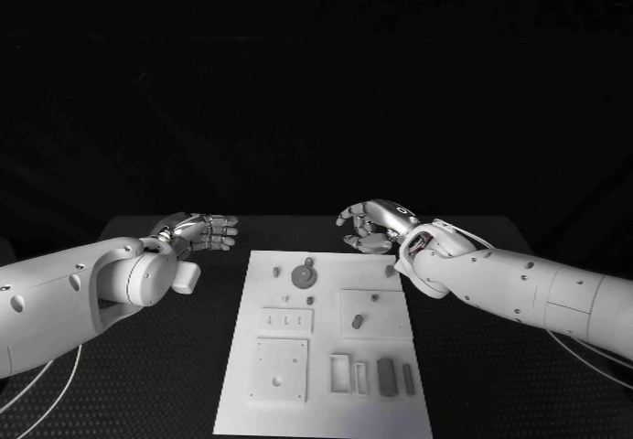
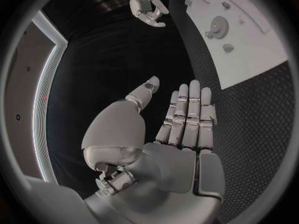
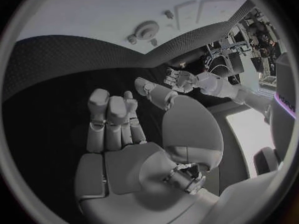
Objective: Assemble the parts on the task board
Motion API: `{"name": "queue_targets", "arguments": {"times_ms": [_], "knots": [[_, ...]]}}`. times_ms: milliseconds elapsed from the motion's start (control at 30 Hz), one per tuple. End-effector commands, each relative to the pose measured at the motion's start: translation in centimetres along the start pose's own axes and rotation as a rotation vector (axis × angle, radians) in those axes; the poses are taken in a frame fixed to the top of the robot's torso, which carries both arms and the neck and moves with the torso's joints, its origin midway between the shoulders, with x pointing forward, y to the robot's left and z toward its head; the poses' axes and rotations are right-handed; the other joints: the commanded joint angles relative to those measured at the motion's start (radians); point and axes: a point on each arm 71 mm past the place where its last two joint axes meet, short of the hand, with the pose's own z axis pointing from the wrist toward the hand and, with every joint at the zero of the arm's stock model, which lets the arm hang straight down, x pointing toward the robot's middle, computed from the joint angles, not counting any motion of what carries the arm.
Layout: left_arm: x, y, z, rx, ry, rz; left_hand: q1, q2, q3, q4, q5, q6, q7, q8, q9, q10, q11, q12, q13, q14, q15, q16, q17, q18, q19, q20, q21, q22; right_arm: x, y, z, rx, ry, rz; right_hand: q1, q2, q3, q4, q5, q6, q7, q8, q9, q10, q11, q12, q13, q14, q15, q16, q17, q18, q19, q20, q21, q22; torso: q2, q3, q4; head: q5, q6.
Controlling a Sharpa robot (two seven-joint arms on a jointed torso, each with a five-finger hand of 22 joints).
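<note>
The left hand (image 1: 200, 230) is hovering over the black table (image 1: 158, 366) just beyond the board's far left corner, fingers straight and side by side in its wrist view (image 2: 187, 129), thumb apart, holding nothing. The right hand (image 1: 373, 225) is hanging over the table past the board's far right corner, palm empty, fingers loosely curled but spread (image 3: 115, 122). The two hands are facing each other across the far edge, neither touching the board.

The board (image 1: 327, 402) is lying flat in the middle of the table, one white plate, long side running away from the robot. Near its far end a single round gear (image 1: 305, 273) is sitting, with a small piece (image 1: 276, 271) to its left and another small piece (image 1: 310, 297) just nearer. One more small grey piece (image 1: 391, 270) is lying at the far right edge. On the near part two dark upright bars (image 1: 387, 376) are standing side by side beside two pale slots (image 1: 340, 373). Three raised square plates are showing: one with small pegs (image 1: 288, 320), one holding a dark piece (image 1: 356, 321), and one larger plate (image 1: 280, 369) on the near left.
</note>
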Motion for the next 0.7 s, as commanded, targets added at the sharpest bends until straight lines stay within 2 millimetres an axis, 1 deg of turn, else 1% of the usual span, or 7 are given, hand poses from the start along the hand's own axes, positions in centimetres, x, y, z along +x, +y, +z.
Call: {"name": "queue_targets", "arguments": {"times_ms": [33, 167, 267, 367, 567, 633, 700], "knots": [[0.0, -0.2, -0.1, 0.017, 0.010, 0.003, -0.007, -0.003, 0.005, 0.001, -0.003, 0.000, 0.005, -0.002, 0.002, -0.002, 0.005, -0.004, 0.002, 0.000, 0.009, -0.007, 0.002, 0.020, -0.006, 0.001, 0.003, 0.021, -0.2, -1.4, -1.0, -0.007, 0.101, 0.125, -0.010, -0.006, -0.088, -0.015, 0.055, 0.024, 0.029, 0.008, 0.003, -0.009, 0.007, 0.008, 0.002, -0.005, 0.008, 0.000, 0.004, 0.045, -0.003, -0.005, 0.004, 0.015, -0.002, 0.0020, -0.0124, -0.006, -0.002], [-0.2, -0.1, 0.0, 0.017, 0.008, 0.003, -0.007, -0.002, 0.005, 0.001, -0.003, 0.004, 0.006, -0.001, 0.004, 0.004, 0.006, 0.000, 0.004, -0.001, 0.010, -0.008, 0.003, 0.021, -0.006, 0.001, 0.004, 0.021, -0.6, -3.2, -1.9, 0.026, 0.149, 0.120, -0.005, 0.000, -0.179, -0.044, 0.084, 0.027, 0.028, 0.009, 0.003, -0.020, 0.007, 0.007, -0.001, -0.016, 0.007, -0.005, 0.006, 0.045, -0.019, -0.002, -0.001, 0.015, -0.003, 0.0053, -0.0203, -0.010, -0.005], [-0.2, -0.1, 0.0, 0.017, 0.011, 0.003, -0.008, -0.002, 0.005, 0.001, -0.003, 0.006, 0.007, 0.000, 0.005, 0.011, 0.006, 0.002, 0.006, -0.001, 0.010, -0.009, 0.004, 0.021, -0.007, 0.002, 0.005, 0.021, -0.9, -4.6, -2.4, 0.064, 0.179, 0.114, -0.010, 0.011, -0.252, -0.070, 0.124, 0.024, 0.029, 0.007, 0.002, -0.029, 0.007, 0.006, -0.003, -0.025, 0.008, -0.009, 0.008, 0.045, -0.031, 0.003, -0.005, 0.016, -0.003, 0.0075, -0.0225, -0.009, -0.006], [-0.2, -0.1, 0.0, 0.016, 0.016, 0.003, -0.008, -0.001, 0.005, 0.001, -0.003, 0.007, 0.008, 0.000, 0.006, 0.011, 0.006, 0.003, 0.006, -0.001, 0.010, -0.009, 0.004, 0.021, -0.007, 0.002, 0.005, 0.021, -1.1, -6.0, -2.9, 0.100, 0.193, 0.104, -0.008, 0.019, -0.294, -0.077, 0.132, 0.022, 0.030, 0.004, 0.001, -0.035, 0.008, 0.005, -0.005, -0.030, 0.009, -0.013, 0.008, 0.045, -0.040, 0.007, -0.009, 0.015, -0.003, 0.0099, -0.0237, -0.009, -0.007], [-0.1, -0.1, 0.0, 0.017, 0.021, 0.002, -0.008, -0.002, 0.005, 0.000, -0.003, 0.007, 0.007, 0.000, 0.006, 0.009, 0.006, 0.001, 0.005, -0.001, 0.010, -0.010, 0.004, 0.021, -0.007, 0.002, 0.005, 0.021, -0.6, -8.7, -3.8, 0.174, 0.205, 0.096, -0.007, 0.016, -0.351, -0.078, 0.141, 0.016, 0.031, -0.001, -0.002, -0.052, 0.010, 0.000, -0.009, -0.046, 0.011, -0.021, 0.007, 0.045, -0.060, 0.013, -0.020, 0.014, -0.003, 0.0084, -0.0237, -0.017, -0.008], [-0.2, 0.0, 0.0, 0.017, 0.021, 0.002, -0.008, -0.002, 0.005, 0.000, -0.003, 0.006, 0.007, 0.000, 0.006, 0.007, 0.006, -0.001, 0.005, -0.001, 0.010, -0.010, 0.005, 0.021, -0.007, 0.002, 0.005, 0.021, -0.1, -9.1, -4.1, 0.187, 0.211, 0.101, -0.005, 0.016, -0.361, -0.078, 0.142, 0.014, 0.031, -0.003, -0.003, -0.055, 0.009, 0.000, -0.009, -0.050, 0.011, -0.023, 0.007, 0.045, -0.064, 0.014, -0.022, 0.013, -0.003, 0.0074, -0.0223, -0.019, -0.009], [-0.2, 0.0, 0.0, 0.016, 0.020, 0.002, -0.008, -0.002, 0.005, 0.000, -0.003, 0.006, 0.007, -0.001, 0.006, 0.006, 0.006, -0.001, 0.005, -0.001, 0.010, -0.010, 0.005, 0.021, -0.007, 0.002, 0.005, 0.021, 0.3, -9.3, -4.2, 0.192, 0.216, 0.106, -0.003, 0.016, -0.369, -0.078, 0.144, 0.010, 0.030, -0.005, -0.005, -0.058, 0.009, -0.001, -0.010, -0.053, 0.010, -0.024, 0.008, 0.045, -0.068, 0.016, -0.024, 0.013, -0.003, 0.0081, -0.0221, -0.018, -0.010]]}}
